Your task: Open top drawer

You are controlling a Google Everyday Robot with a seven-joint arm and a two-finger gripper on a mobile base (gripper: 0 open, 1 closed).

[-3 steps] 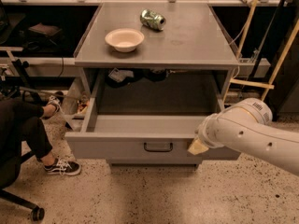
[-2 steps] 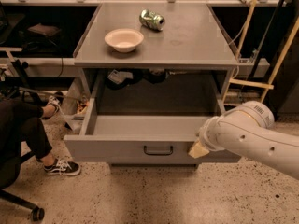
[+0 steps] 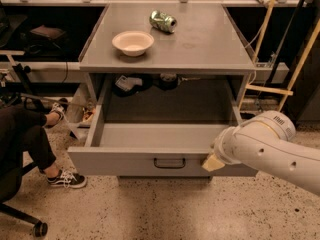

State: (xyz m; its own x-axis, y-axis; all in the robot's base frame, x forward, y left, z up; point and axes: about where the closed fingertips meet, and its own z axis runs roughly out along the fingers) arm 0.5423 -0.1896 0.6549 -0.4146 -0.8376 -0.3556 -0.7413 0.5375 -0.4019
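The top drawer (image 3: 125,162) is a wide grey drawer under the grey table top. It stands pulled well out toward me, and dark items lie at its back. Its small black bar handle (image 3: 169,162) sits at the centre of the front. My white arm comes in from the right. The gripper (image 3: 212,162) shows only as a tan tip at the arm's end. It lies against the drawer front, to the right of the handle. The rest of the gripper is hidden behind the arm.
A white bowl (image 3: 133,42) and a crushed green can (image 3: 163,21) lie on the table top (image 3: 210,44). Dark items (image 3: 131,82) sit at the back of the drawer cavity. A seated person's legs and sneaker (image 3: 65,179) are at the left, with a chair wheel (image 3: 39,229). Wooden slats (image 3: 270,89) lean at the right.
The drawer front has come a little further out toward me. The gripper's tip has moved with it, staying right of the handle.
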